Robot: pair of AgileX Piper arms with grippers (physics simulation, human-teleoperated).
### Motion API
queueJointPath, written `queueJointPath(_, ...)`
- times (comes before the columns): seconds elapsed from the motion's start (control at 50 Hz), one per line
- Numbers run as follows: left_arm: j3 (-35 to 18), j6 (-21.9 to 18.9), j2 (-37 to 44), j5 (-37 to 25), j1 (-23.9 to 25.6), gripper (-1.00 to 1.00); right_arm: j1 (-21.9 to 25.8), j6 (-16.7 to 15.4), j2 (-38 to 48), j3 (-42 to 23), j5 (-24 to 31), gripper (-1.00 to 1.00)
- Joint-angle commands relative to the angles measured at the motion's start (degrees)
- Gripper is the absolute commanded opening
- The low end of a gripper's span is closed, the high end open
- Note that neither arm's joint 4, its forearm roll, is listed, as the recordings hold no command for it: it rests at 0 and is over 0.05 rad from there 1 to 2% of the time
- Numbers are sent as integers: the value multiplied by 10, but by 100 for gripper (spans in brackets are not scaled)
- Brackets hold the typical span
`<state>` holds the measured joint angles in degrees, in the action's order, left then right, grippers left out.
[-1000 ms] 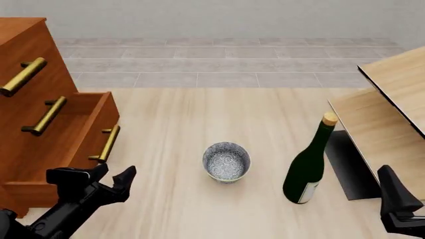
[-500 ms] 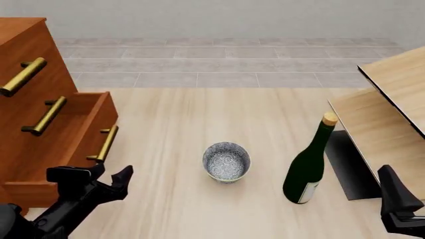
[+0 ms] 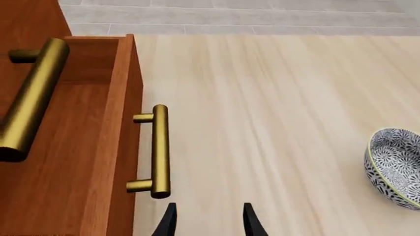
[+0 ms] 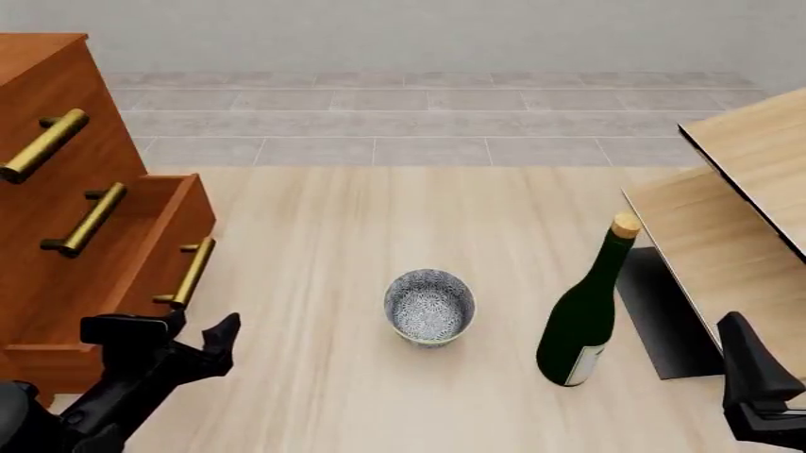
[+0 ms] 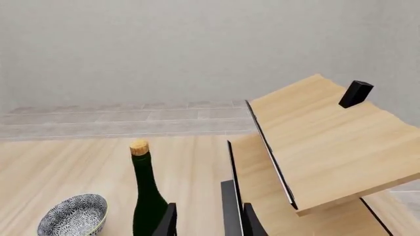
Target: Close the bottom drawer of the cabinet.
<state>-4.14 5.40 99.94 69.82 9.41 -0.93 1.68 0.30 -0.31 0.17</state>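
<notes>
The reddish-brown cabinet (image 4: 51, 104) stands at the left edge of the table. Its bottom drawer (image 4: 151, 255) sticks out partway, brass handle (image 4: 192, 274) facing the table's middle. My left gripper (image 4: 176, 333) is open and holds nothing, just in front of the drawer's near corner. In the left wrist view its fingertips (image 3: 168, 221) sit right by the near end of the handle (image 3: 160, 150), beside the drawer front (image 3: 121, 147); whether they touch it I cannot tell. My right gripper (image 4: 753, 373) stays open at the near right, far from the cabinet.
A patterned bowl (image 4: 429, 305) sits mid-table, with a dark green corked bottle (image 4: 586, 311) upright to its right. Pale wood furniture with a black edge (image 4: 743, 208) fills the right side. The closed middle drawer's handle (image 3: 33, 98) lies above the open drawer.
The bottom drawer has slid left, further into the cabinet. My left gripper has moved left with it. The right arm has not moved.
</notes>
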Motion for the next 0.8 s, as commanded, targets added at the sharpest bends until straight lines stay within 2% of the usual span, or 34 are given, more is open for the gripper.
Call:
queueJointPath(0.02, -1, -11, -3, 1, -19, 100, -1, 1, -1, 0, -1, 100)
queueJointPath(0.8, -5, -31, 1, 1, -51, 100, -2, 2, -1, 0, -2, 100)
